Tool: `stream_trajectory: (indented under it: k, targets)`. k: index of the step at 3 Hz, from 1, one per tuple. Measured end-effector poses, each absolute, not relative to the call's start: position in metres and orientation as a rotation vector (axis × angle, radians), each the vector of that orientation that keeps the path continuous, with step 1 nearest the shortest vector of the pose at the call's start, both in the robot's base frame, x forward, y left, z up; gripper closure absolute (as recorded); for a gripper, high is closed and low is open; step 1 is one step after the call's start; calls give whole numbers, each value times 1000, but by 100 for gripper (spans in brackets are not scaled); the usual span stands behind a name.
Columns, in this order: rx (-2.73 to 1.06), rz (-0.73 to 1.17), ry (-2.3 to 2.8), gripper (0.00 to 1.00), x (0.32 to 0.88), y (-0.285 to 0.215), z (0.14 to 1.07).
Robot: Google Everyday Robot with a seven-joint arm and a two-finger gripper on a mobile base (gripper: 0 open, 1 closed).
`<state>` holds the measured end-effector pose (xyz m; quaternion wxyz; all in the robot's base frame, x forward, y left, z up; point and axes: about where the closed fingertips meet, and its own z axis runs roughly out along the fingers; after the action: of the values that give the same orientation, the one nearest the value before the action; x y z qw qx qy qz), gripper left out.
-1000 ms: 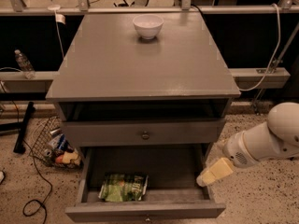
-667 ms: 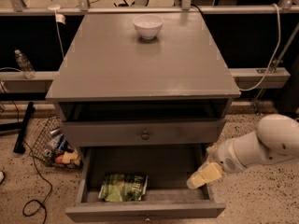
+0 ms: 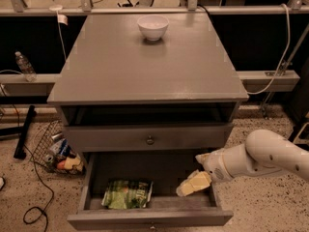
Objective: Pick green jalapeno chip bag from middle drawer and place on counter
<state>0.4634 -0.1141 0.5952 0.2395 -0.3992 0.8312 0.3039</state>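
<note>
You have the green jalapeno chip bag [image 3: 128, 193] lying flat on the floor of the open middle drawer [image 3: 149, 217], in its left half and close to the front wall. Its long axis runs left to right, parallel to the drawer front; you cannot tell which end is the top of the bag. It looks crinkled and shiny, light green with darker green patches and some white and dark print, but none of that writing is readable. The gripper [image 3: 193, 183] hangs inside the right half of the same drawer, pointing left and down toward the bag and apart from it, with bare drawer floor between them. The claw is spread. Above, the counter [image 3: 145, 66] carries a white bowl [image 3: 153, 26] near its back edge, and the drawer front [image 3: 111, 138] beneath it is closed.
</note>
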Motion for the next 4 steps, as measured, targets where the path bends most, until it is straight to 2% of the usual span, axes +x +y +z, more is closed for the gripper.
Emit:
stream_trajectory:
  k: [1,4]
  targets:
    - [-1090,824,2296,0,462,-112,585]
    - [-1204,863,2313,0,482,-37,506]
